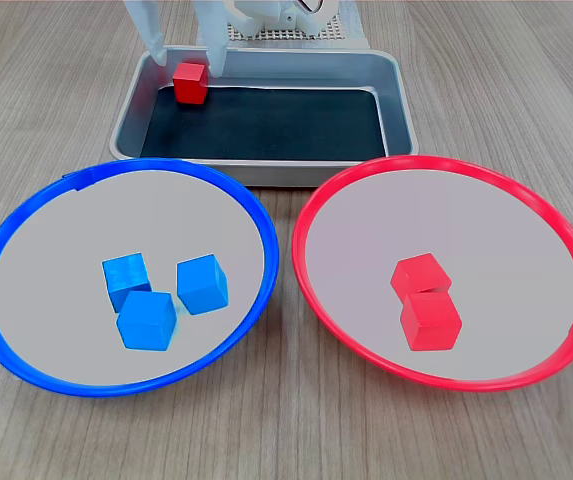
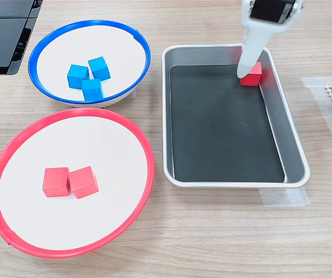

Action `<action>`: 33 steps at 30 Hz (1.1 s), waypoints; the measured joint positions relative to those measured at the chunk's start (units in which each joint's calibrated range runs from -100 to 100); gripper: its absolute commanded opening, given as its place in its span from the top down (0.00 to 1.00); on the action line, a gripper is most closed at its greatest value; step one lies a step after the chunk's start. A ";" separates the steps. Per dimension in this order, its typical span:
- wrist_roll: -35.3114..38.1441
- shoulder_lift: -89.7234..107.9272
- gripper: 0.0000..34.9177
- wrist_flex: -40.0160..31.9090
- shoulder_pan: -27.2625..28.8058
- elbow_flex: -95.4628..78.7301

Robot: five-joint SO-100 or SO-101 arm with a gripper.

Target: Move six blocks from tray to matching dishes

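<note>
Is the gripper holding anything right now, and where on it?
The gripper straddles the last red block in the tray, one finger at each side face. Whether the fingers are actually clamped on it cannot be told from either exterior view.

Robot lab bench, wood-grain tabletop, taped-down tray, dark equipment at the edge

A light wood-grain tabletop fills both exterior views under even light. In the second exterior view, a black object sits top left.
</note>
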State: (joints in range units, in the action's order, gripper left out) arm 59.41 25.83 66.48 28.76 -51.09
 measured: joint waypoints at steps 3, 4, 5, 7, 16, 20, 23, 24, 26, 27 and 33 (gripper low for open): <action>1.32 0.00 0.52 -0.33 1.68 -0.91; 1.51 0.09 0.52 -0.33 1.77 -1.18; 1.95 0.17 0.52 -1.47 1.77 -2.00; 2.30 0.43 0.53 -1.55 2.39 -2.90; 2.34 1.02 0.68 -6.12 2.39 -8.62; 2.44 1.11 0.99 -8.48 1.50 -11.07; 2.05 1.36 0.99 -9.38 -0.35 -11.43; 1.56 1.62 1.00 -9.79 -1.24 -11.43; -3.37 1.71 1.00 -7.75 -7.96 -7.26; -6.25 1.62 1.00 -6.93 -11.33 -4.36; -26.32 -10.49 1.00 -1.31 -31.59 22.32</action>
State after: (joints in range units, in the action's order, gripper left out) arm 33.09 15.35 65.17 -2.83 -28.77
